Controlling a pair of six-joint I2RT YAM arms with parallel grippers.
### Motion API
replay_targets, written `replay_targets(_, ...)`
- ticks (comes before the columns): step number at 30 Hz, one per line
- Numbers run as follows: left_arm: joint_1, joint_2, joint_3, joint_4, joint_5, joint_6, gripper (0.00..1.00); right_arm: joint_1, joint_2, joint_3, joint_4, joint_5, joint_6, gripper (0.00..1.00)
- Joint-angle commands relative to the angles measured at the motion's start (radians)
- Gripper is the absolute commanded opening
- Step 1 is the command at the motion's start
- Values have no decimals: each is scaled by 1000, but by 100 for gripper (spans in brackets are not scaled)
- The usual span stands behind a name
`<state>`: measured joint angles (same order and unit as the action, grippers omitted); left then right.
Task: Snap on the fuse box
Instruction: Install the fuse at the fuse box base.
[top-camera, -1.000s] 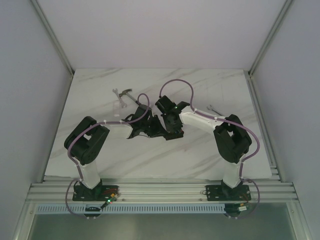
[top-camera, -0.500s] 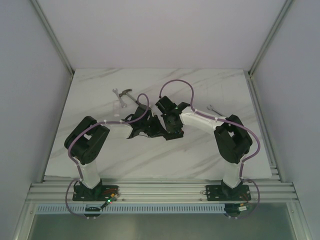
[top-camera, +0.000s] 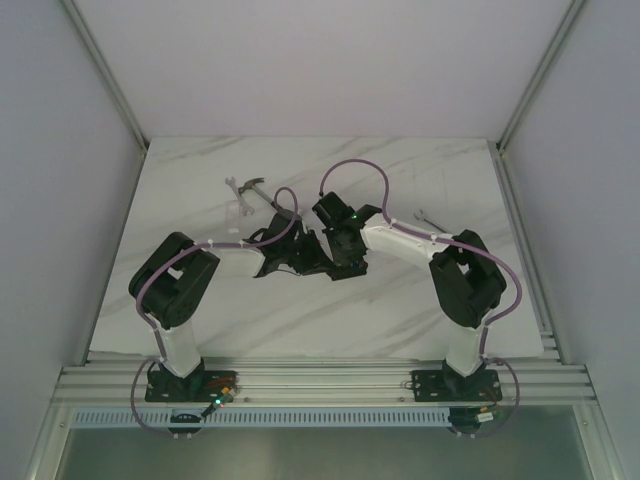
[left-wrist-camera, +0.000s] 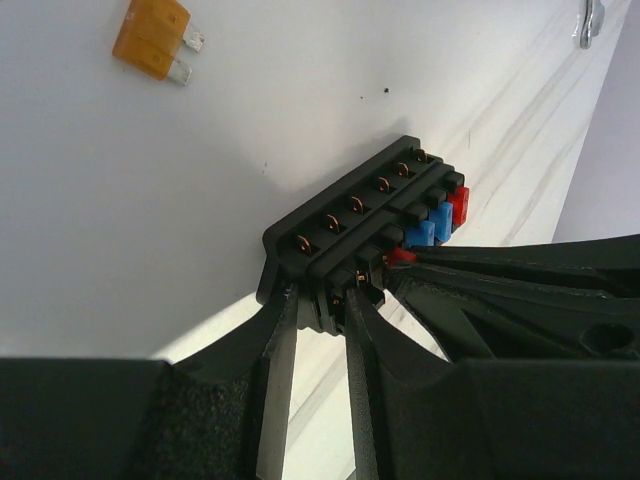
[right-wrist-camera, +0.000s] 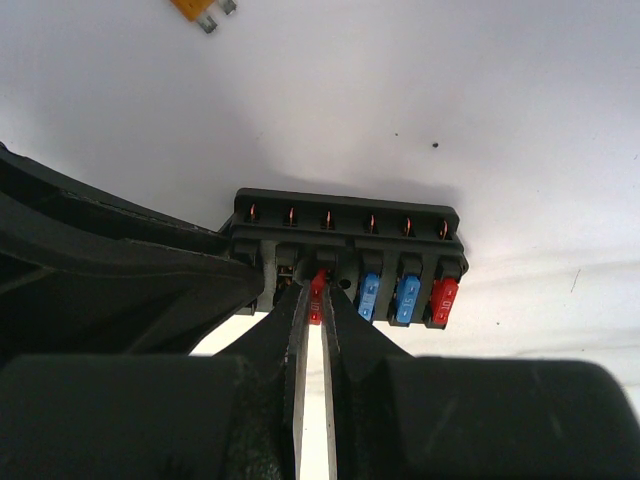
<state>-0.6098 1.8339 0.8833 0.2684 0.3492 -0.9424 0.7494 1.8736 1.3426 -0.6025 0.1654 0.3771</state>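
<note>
Fuse box: we see the black rectangular plastic fuse box (left-wrist-camera: 365, 215) lying flat on the white marbled table (top-camera: 400, 170), mid-table, between both grippers.
Fuses fitted: two blue and one red, towards the end away from the left gripper.
Left gripper: we find the left gripper (left-wrist-camera: 320, 300) clamped across the box's left end.
Right gripper: the right gripper (right-wrist-camera: 317, 297) pinches a small red fuse (right-wrist-camera: 318, 283) standing in a slot.
Loose part: an orange blade fuse (left-wrist-camera: 152, 38) lies apart from the box.

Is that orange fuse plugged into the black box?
No, the orange fuse lies loose on the table, well apart from the fuse box.
</note>
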Motion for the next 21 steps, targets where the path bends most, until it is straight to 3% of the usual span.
replay_targets(1, 12, 62, -44, -125, -93, 30, 33, -17, 62, -74, -180, 11, -10, 0)
replay_targets(21, 11, 69, -47, -118, -88, 27, 33, -17, 88, -73, -178, -3, -1, 0)
